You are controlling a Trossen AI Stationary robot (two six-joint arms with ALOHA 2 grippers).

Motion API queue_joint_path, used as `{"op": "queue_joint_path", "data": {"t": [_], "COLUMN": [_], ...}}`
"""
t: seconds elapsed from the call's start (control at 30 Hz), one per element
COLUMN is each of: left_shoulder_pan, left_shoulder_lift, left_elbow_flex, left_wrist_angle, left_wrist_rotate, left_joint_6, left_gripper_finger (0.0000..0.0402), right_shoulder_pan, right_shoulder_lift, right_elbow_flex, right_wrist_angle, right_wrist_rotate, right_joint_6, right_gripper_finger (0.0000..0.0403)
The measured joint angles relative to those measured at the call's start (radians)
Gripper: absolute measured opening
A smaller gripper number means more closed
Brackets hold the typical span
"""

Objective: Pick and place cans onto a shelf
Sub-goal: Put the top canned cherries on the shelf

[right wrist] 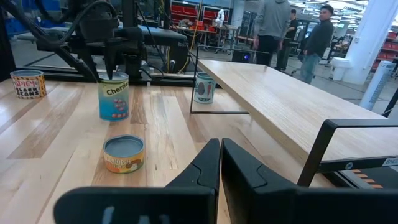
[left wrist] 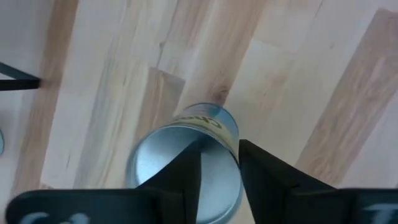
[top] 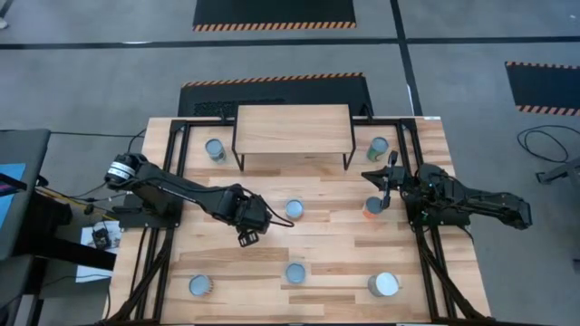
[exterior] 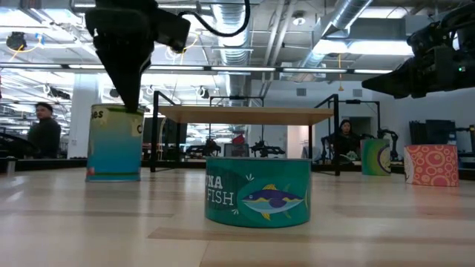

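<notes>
While the cherries can (top: 294, 209) stands upright mid-worktop, in front of the shelf (top: 293, 129), your left gripper (top: 256, 225) sits over it w/ fingers (left wrist: 186, 180) a bit apart, one inside the can, one outside, nothing gripped yet. Close now and you'd likely pinch the rim and hold it. Right gripper (top: 384, 180) idles shut by the right edge, empty.
</notes>
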Motion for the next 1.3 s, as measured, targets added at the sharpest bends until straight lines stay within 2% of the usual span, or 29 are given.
{"op": "queue_joint_path", "data": {"t": [0.27, 0.43, 0.63, 0.83, 1.0, 1.3], "left_shoulder_pan": [-0.001, 0.0, 0.006, 0.029, 0.067, 0.248], "left_shoulder_lift": [0.027, 0.031, 0.035, 0.035, 0.034, 0.033], "left_elbow_flex": [0.005, 0.022, 0.082, 0.204, 0.364, 0.629], "left_wrist_angle": [0.001, -0.012, -0.003, 0.001, -0.023, -0.078], "left_wrist_rotate": [-0.025, -0.023, 0.002, 0.005, 0.003, 0.009], "left_joint_6": [0.05, 0.098, 0.163, 0.222, 0.272, 0.42], "left_gripper_finger": [0.0061, 0.0009, 0.0, 0.0, 0.0, 0.0], "right_shoulder_pan": [0.0, 0.0, 0.0, 0.0, 0.0, 0.0], "right_shoulder_lift": [0.0, 0.0, 0.0, 0.0, 0.0, 0.0], "right_elbow_flex": [0.0, 0.0, 0.0, 0.0, 0.0, 0.0], "right_wrist_angle": [0.0, 0.0, 0.0, 0.0, 0.0, 0.0], "right_wrist_rotate": [0.0, 0.0, 0.0, 0.0, 0.0, 0.0], "right_joint_6": [0.0, 0.0, 0.0, 0.0, 0.0, 0.0], "right_gripper_finger": [0.0038, 0.0038, 0.0038, 0.0038, 0.0038, 0.0038]}}
